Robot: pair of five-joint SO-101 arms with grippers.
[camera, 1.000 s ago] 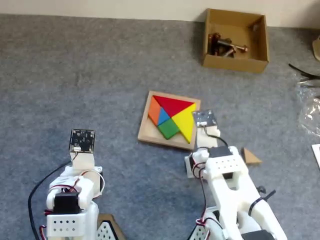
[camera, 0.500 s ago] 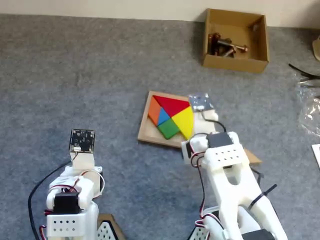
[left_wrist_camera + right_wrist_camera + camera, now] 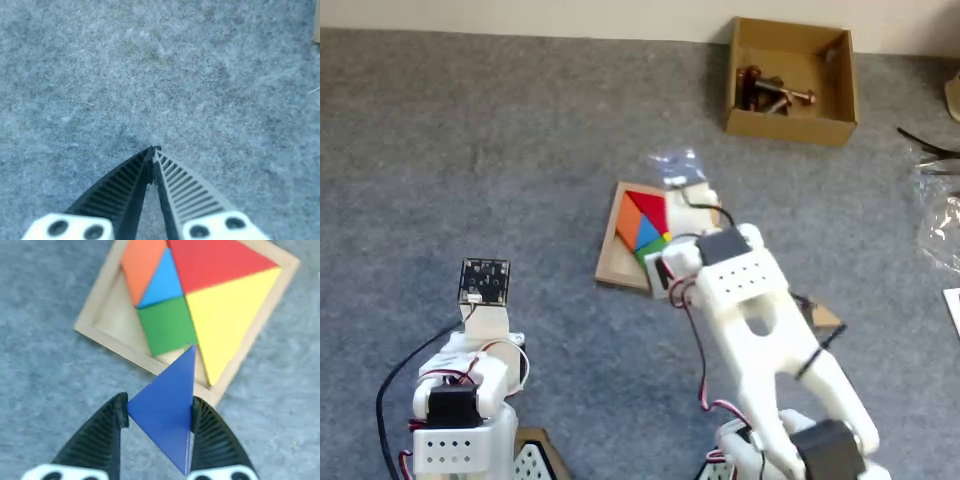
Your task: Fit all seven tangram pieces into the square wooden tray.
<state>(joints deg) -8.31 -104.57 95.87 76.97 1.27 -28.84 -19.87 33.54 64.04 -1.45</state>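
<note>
Presently five of seven pieces are seated in the square wooden tray [image 3: 107,310], which lies on the grey carpet [image 3: 150,65] between the two arms and a little beyond them; contents: large red triangle [image 3: 215,262], large yellow triangle [image 3: 230,320], orange piece [image 3: 142,265], small light-blue triangle [image 3: 162,285], green square [image 3: 167,325]; bare wood shows along one side and corner of the tray, beside the orange, blue and green pieces. Sixth piece, a dark blue triangle [image 3: 167,425], is clamped flat between the black jaws of the right gripper [image 3: 160,410], jaws parted just to the piece's width, one tip of it over the tray's near rim by the green square. Left gripper [image 3: 152,150]: jaws pressed together, nothing held, over bare carpet well apart from the tray. Small tan triangle [image 3: 820,316] on the carpet beside the right arm, partly hidden, possibly the seventh piece. By my reckoning: blue triangle needs seating in the bare area; one more piece outstanding. Open cardboard box [image 3: 790,110] of metal oddments at the far edge.
</note>
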